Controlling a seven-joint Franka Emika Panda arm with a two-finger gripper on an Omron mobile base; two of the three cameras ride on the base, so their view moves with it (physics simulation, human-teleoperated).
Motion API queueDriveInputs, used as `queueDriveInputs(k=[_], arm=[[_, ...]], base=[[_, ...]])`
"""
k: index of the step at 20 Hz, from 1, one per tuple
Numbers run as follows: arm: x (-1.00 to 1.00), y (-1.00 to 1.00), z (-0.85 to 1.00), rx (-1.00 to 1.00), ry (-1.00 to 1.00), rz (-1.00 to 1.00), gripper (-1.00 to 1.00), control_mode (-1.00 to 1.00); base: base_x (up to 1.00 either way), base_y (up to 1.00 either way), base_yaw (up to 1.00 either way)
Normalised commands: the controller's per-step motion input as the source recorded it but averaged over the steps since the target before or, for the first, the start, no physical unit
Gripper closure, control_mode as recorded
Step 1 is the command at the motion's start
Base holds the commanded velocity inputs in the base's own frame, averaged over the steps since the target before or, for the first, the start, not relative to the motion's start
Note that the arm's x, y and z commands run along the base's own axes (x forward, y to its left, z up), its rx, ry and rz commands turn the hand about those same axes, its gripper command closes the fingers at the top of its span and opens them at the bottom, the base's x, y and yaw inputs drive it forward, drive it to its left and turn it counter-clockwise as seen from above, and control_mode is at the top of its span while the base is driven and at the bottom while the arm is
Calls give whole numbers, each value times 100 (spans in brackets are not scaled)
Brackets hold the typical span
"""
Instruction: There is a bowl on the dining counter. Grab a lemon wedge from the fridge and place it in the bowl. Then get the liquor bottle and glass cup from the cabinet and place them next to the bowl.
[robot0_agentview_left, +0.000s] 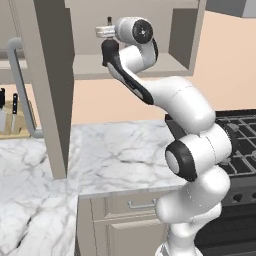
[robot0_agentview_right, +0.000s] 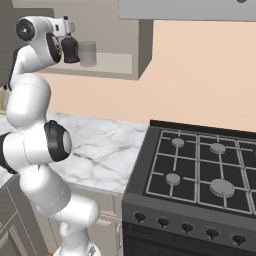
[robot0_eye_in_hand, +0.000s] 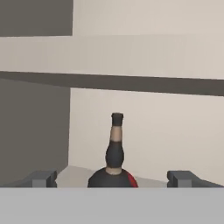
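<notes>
You won't find any readable text, brand, number or sign here. The liquor bottle (robot0_eye_in_hand: 114, 154) on the cabinet shelf carries a red patch high on its body and a tan band on its neck, but no lettering can be made out on either. The stove knobs (robot0_agentview_right: 186, 227) below the burners show no legible markings.
</notes>
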Motion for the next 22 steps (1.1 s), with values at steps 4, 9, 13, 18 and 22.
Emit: queueDriveInputs(k=[4, 9, 13, 18, 22], arm=[[34, 33, 0, -4, 0, -2, -100, -100], [32, 5, 0, 0, 1, 0, -100, -100], [23, 0, 0, 0, 0, 0, -100, -100], [22, 0, 0, 1, 4, 0, -100, -100], [21, -5, 0, 3, 3, 2, -100, -100]], base=[[0, 0, 0], [0, 0, 0], [0, 0, 0], [0, 0, 0], [0, 0, 0]])
